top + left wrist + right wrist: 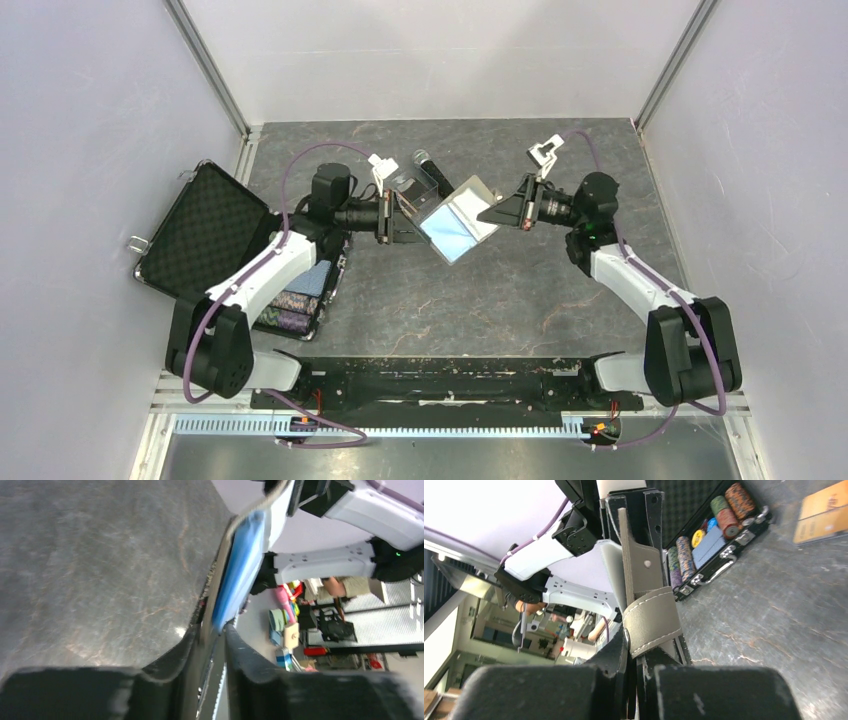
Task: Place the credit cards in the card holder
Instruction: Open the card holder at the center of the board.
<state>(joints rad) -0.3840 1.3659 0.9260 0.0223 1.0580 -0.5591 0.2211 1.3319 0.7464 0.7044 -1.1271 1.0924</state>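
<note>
The card holder (pixel 455 228) hangs open above the middle of the table, light blue inside facing up, between both grippers. My right gripper (pixel 487 212) is shut on its right edge; in the right wrist view the grey panel (pixel 646 575) and its snap tab run down between the jaws of that gripper (pixel 636 652). My left gripper (pixel 412 225) is at the left edge. In the left wrist view its jaws (pixel 212 630) stand slightly apart around the holder's edge (pixel 242 565); whether they still press it does not show. Two orange credit cards (pixel 824 510) stand upright in the small clear plastic box.
A big black poker-chip case (pixel 205 235) lies open at the left, chip rows (pixel 709 535) in its tray. A small clear plastic box (pixel 415 185) sits behind the left gripper. Enclosure walls close in the left, right and back sides.
</note>
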